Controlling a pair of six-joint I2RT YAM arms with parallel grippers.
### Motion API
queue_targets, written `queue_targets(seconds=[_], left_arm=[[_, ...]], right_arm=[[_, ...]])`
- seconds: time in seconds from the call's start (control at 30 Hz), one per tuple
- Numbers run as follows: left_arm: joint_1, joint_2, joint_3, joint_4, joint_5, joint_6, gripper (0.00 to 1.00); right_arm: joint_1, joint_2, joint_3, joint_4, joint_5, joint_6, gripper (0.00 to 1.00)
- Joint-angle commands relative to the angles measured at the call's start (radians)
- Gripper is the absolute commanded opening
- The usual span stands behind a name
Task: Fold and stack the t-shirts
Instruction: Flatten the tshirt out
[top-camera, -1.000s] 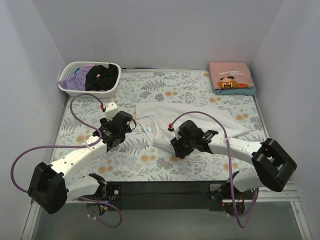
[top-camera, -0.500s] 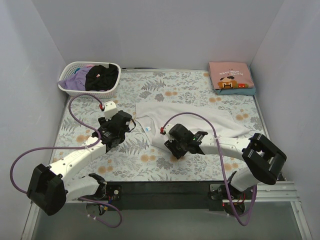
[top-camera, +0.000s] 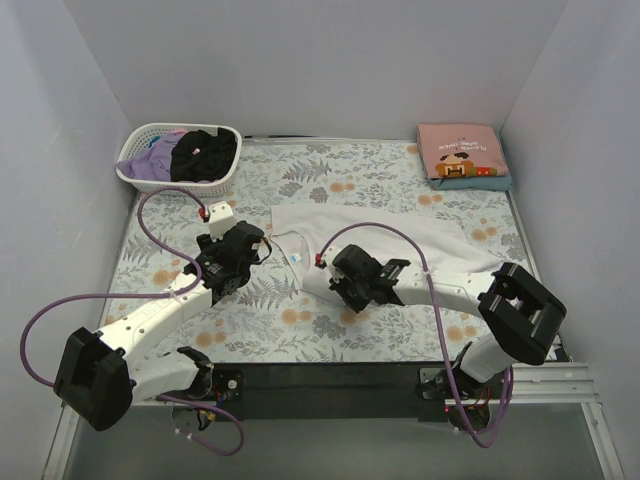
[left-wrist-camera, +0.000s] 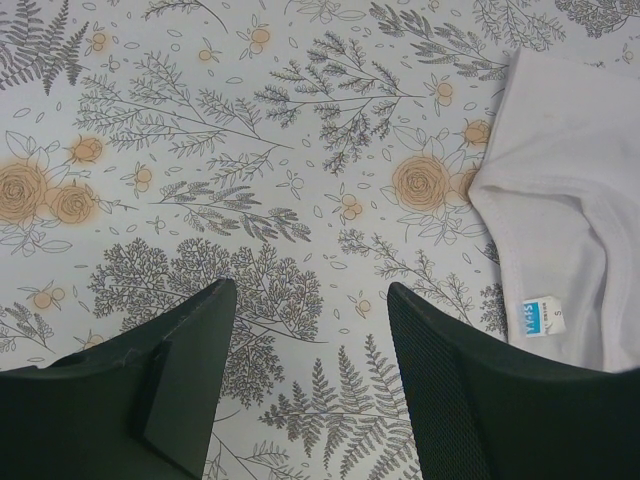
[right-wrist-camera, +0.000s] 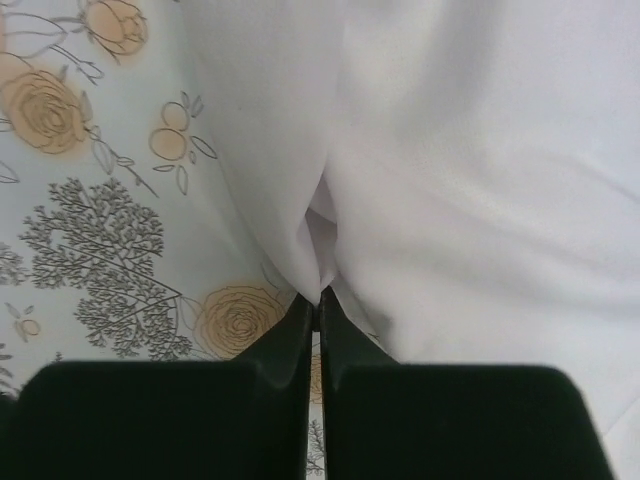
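Observation:
A white t-shirt lies spread in the middle of the floral table cloth; it also shows in the left wrist view and the right wrist view. My right gripper is shut on a pinch of its near left edge. My left gripper is open and empty over bare cloth, just left of the shirt's collar with its blue size label. A folded pink t-shirt with cartoon print lies on a folded teal one at the back right.
A white slotted basket at the back left holds a black tee and a lavender one. Grey walls close in the table on three sides. Purple cables loop over both arms.
My right gripper has closed on the white t-shirt's near edge. The left arm has hardly moved.

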Motion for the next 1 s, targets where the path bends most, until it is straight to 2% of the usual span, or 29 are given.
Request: queue_targets(seconds=[0.0,0.17,0.33,0.43,0.47,0.5,0.53,0.67,0.73,0.87,0.97], left_arm=[[0.002,-0.003,0.006,0.018,-0.031,0.009,0.61],[0.004,-0.011,0.007,0.018,-0.043,0.012,0.61],[0.008,-0.025,0.001,0.018,-0.056,0.012,0.61],[0.014,-0.032,-0.002,0.016,-0.065,0.011,0.61],[0.016,-0.035,-0.002,0.016,-0.065,0.011,0.61],[0.017,-0.04,-0.004,0.016,-0.066,0.009,0.61],[0.019,-0.041,-0.007,0.016,-0.066,0.009,0.61],[0.02,-0.048,-0.007,0.016,-0.044,0.009,0.61],[0.02,-0.055,-0.007,0.025,-0.013,0.009,0.61],[0.017,-0.034,0.019,0.021,0.211,0.009,0.6],[-0.005,0.023,0.033,0.001,0.424,-0.051,0.55]], right_arm=[[0.021,-0.028,0.095,-0.04,-0.088,0.008,0.01],[0.047,-0.049,0.376,-0.303,-0.2,0.088,0.01],[0.064,-0.009,0.478,-0.337,-0.406,0.227,0.04],[0.094,0.053,0.504,-0.335,-0.443,0.264,0.12],[0.099,0.081,0.508,-0.324,-0.46,0.264,0.2],[0.102,0.09,0.508,-0.321,-0.477,0.264,0.21],[0.103,0.095,0.503,-0.315,-0.48,0.264,0.28],[0.076,0.038,0.448,-0.317,-0.328,0.255,0.47],[0.015,-0.012,0.384,-0.318,-0.256,0.254,0.49],[-0.145,-0.119,0.258,-0.314,-0.19,0.25,0.52],[-0.254,-0.198,0.173,-0.286,-0.113,0.218,0.57]])
